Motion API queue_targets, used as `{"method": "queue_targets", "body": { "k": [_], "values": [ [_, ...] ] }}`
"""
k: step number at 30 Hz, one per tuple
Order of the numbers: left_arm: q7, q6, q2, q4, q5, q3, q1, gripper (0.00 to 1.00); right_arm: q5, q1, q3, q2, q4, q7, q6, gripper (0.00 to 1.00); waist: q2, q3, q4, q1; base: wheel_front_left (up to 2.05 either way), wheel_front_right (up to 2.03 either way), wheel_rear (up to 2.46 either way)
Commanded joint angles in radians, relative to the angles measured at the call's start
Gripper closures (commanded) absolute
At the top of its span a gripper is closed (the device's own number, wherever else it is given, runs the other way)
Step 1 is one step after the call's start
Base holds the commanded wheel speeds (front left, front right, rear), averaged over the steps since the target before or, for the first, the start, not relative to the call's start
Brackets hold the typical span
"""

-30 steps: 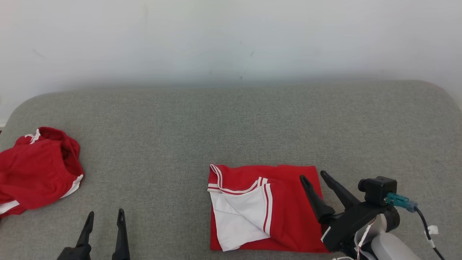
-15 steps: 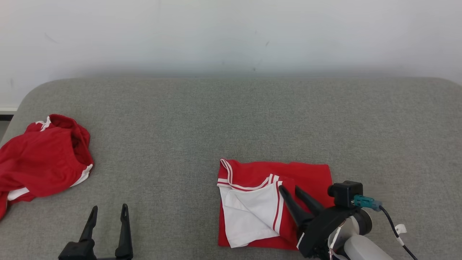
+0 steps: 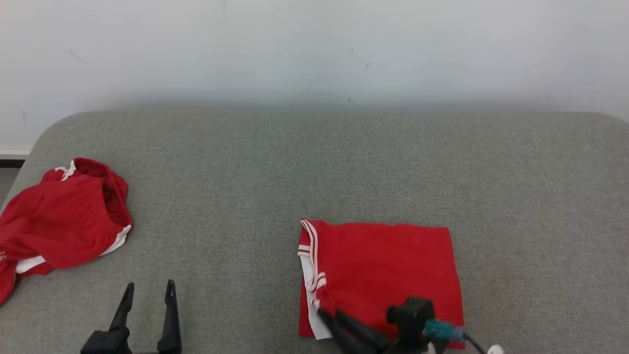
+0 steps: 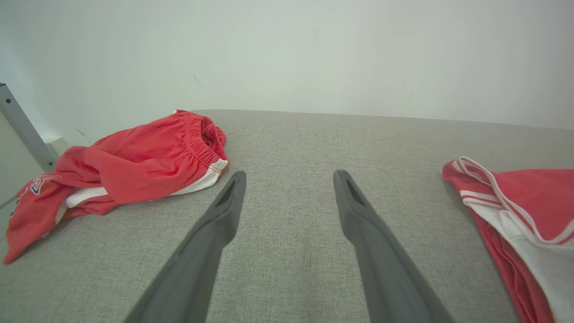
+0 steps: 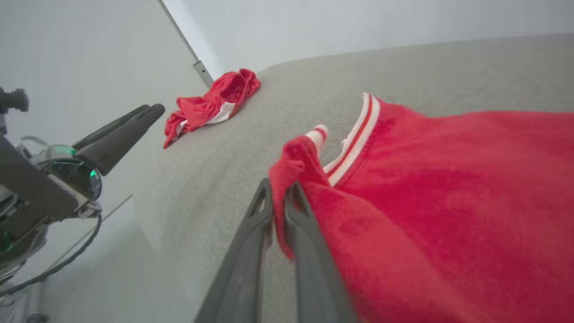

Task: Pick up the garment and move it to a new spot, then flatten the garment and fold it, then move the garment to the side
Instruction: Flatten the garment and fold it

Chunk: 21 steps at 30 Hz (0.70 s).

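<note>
The garment (image 3: 383,270) is a red piece with white stripes, folded into a rectangle on the grey cushion (image 3: 295,162), right of centre. My right gripper (image 3: 325,314) is at the fold's near left corner, shut on a pinch of red cloth. The right wrist view shows the bunched edge squeezed between the closed fingers of that gripper (image 5: 278,186), with the garment (image 5: 448,202) spreading to the right. My left gripper (image 3: 147,290) stands open and empty above bare cushion at the lower left. Its fingers (image 4: 224,211) are wide apart, and the garment (image 4: 515,202) lies to their right.
A second red garment (image 3: 64,226) lies crumpled at the cushion's left edge, also visible as a heap (image 4: 143,157) and far off (image 5: 210,105). A pale wall rises behind the cushion. The cushion's left edge drops off near my left gripper (image 5: 148,112).
My right gripper moved left across the garment toward its near left corner and shut on the cloth. The white panel that lay exposed is now covered by red fabric. The camera shifted slightly.
</note>
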Motion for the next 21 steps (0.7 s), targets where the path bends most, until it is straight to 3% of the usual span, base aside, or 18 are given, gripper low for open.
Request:
{"method": "queue_targets", "body": {
  "k": [1,5,10,16,21],
  "values": [
    [-0.003,-0.001,-0.003,0.004,0.001,0.003,0.001,0.0,0.01,0.02,0.038,0.001,-0.015,0.006,-0.002,0.0,0.0,-0.002,-0.002,0.0,0.0,0.0,0.0],
    [-0.003,-0.001,-0.003,0.005,0.002,0.006,0.006,0.0,0.021,0.021,0.06,-0.012,-0.026,-0.016,-0.002,0.0,0.0,-0.008,-0.01,0.0,0.0,0.0,0.0],
    [-0.003,0.0,-0.004,0.003,0.009,0.015,0.017,0.0,0.022,0.015,-0.013,-0.036,-0.049,-0.069,-0.002,0.0,0.0,-0.021,-0.031,0.0,0.0,0.0,0.0],
    [-0.003,0.002,-0.004,-0.006,0.01,0.024,0.033,0.0,-0.066,0.057,-0.216,-0.055,-0.062,-0.102,-0.002,0.0,0.0,-0.037,-0.066,0.0,0.0,0.0,0.0],
    [-0.003,0.006,-0.004,-0.014,0.013,0.032,0.044,0.0,-0.179,0.131,-0.423,-0.026,-0.114,-0.104,-0.002,0.0,0.0,-0.046,-0.095,0.0,0.0,0.0,0.0]
  ]
}}
